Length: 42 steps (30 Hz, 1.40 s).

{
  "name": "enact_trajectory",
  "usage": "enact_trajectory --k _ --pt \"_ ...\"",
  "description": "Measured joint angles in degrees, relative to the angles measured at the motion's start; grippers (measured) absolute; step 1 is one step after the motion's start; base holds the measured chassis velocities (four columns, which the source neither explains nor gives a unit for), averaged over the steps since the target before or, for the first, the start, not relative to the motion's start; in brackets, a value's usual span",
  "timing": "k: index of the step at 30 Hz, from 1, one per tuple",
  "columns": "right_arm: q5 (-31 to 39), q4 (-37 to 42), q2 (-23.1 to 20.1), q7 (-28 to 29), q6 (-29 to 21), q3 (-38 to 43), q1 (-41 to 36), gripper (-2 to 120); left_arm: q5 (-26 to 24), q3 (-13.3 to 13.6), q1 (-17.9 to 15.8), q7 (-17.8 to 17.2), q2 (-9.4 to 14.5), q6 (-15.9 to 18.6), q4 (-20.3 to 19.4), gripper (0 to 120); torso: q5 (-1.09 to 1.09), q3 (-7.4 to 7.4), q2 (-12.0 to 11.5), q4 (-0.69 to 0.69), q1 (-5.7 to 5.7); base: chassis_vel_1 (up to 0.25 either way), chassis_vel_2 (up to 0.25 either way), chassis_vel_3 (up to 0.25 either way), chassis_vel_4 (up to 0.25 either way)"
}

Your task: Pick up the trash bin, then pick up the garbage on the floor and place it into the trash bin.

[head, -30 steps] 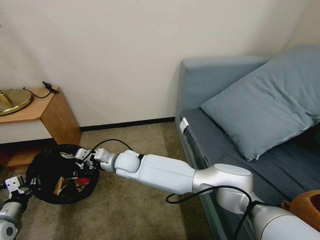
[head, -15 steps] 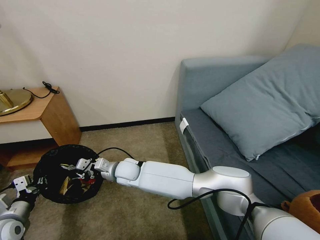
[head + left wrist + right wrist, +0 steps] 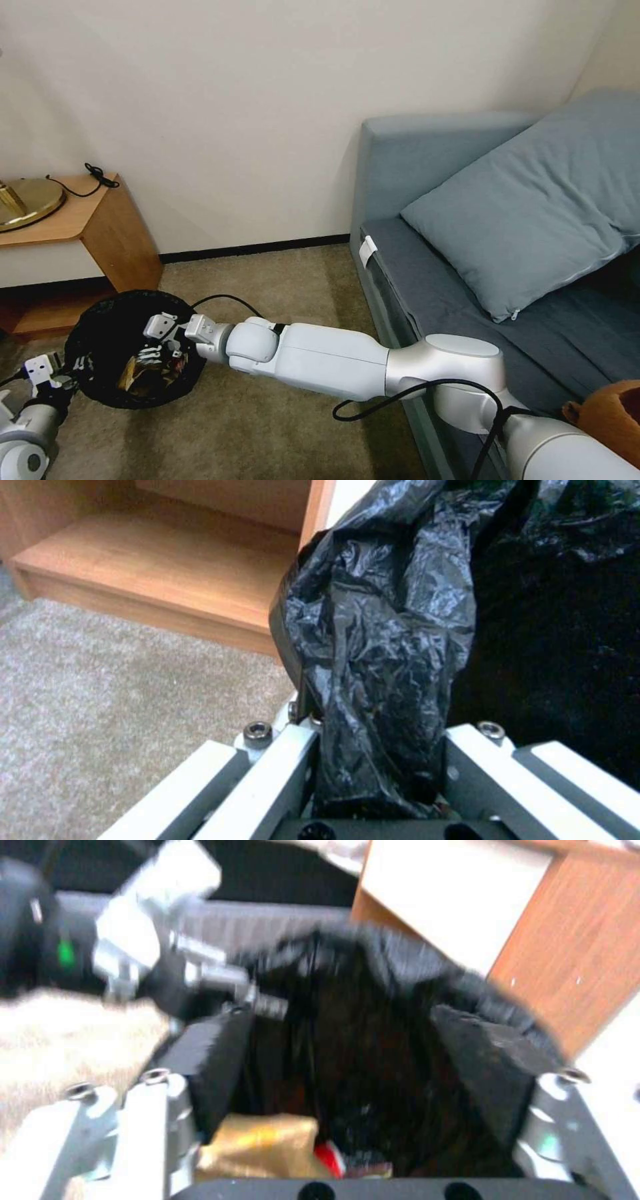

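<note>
The trash bin [image 3: 100,320], lined with a glossy black bag, hangs low over the carpet at the left. My left gripper [image 3: 75,371] is shut on its near rim; in the left wrist view the liner [image 3: 380,630] is pinched between its fingers [image 3: 280,760]. My right gripper [image 3: 155,345] reaches over the bin's mouth and stands open [image 3: 353,1060], with nothing between its black pads [image 3: 213,1065]. Garbage lies inside the bin below it: a yellow-brown wrapper [image 3: 257,1145] and a red packet [image 3: 330,1157], also seen as tan litter [image 3: 133,372].
A wooden side table [image 3: 100,220] with a brass lamp base [image 3: 27,200] stands just behind the bin. A blue-grey sofa [image 3: 427,280] with a pillow [image 3: 533,207] fills the right side, and a brown plush toy [image 3: 610,413] sits at its near corner. Open carpet [image 3: 267,427] lies in front.
The left gripper has carried the bin slightly to the right. My right gripper has moved a little left over the bin's mouth.
</note>
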Motion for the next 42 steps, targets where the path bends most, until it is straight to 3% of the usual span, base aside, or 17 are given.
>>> enact_trajectory --k 1,6,9,11,17,22,35,37,41,42 --pt "0.2 0.6 0.0 0.4 0.0 1.3 0.1 85 -0.2 -0.1 0.0 -0.4 -0.3 0.0 0.0 3 0.0 0.0 0.0 -0.01 0.0 0.0 0.0 0.0 0.0" --pt "-0.2 -0.5 0.0 1.7 -0.3 6.4 0.1 98 -3.3 -1.9 0.6 -2.3 -0.8 0.3 -0.3 3 0.0 0.0 0.0 0.0 0.0 0.0 0.0 0.0 0.0" --pt "-0.9 -2.0 0.0 2.1 -0.4 9.0 0.1 99 -6.5 -3.1 0.7 -3.3 -0.9 1.0 -0.8 3 0.0 0.0 0.0 0.0 0.0 0.0 0.0 0.0 0.0" --pt "-2.7 -4.6 0.0 2.2 -0.7 12.9 0.0 100 -12.8 -4.7 0.9 -5.2 -0.7 2.5 -0.7 3 0.01 0.0 0.0 -0.02 0.0 0.0 0.0 0.0 0.0" --pt "-6.0 -7.7 0.0 1.4 -0.7 19.1 -1.1 100 -17.7 -6.1 1.0 -8.7 -0.4 4.0 1.9 3 -0.02 0.0 0.0 -0.01 0.0 0.0 0.0 0.0 0.0" --pt "-6.9 -8.6 0.0 0.8 -0.6 22.6 -2.3 100 -18.6 -6.9 1.0 -12.3 -0.3 5.5 3.1 3 -0.02 0.0 0.0 -0.01 0.0 0.0 0.0 0.0 0.0" --pt "-8.7 -8.6 -1.0 -0.7 0.7 25.4 -6.2 100 -18.8 -6.8 -1.2 -17.2 0.9 7.0 6.0 3 0.0 0.0 0.0 -0.02 0.0 0.0 0.0 0.0 0.0" --pt "-8.8 -8.6 -1.0 -0.8 0.7 25.5 -6.4 100 -19.0 -6.8 -1.3 -17.3 1.0 7.2 6.0 5 0.01 0.0 0.0 -0.01 0.0 0.0 0.0 0.0 0.0" --pt "-9.1 -8.7 -0.8 -1.0 0.7 25.4 -6.7 100 -19.3 -7.1 -0.9 -17.3 1.3 7.4 6.2 23 0.0 0.0 0.0 -0.02 -0.01 0.0 0.0 0.0 0.0" --pt "-9.1 -8.7 -0.8 -1.0 0.7 25.4 -6.7 100 -19.3 -7.1 -0.9 -17.3 1.3 7.4 6.2 23 0.0 0.0 0.0 -0.02 -0.01 0.0 0.0 0.0 0.0"
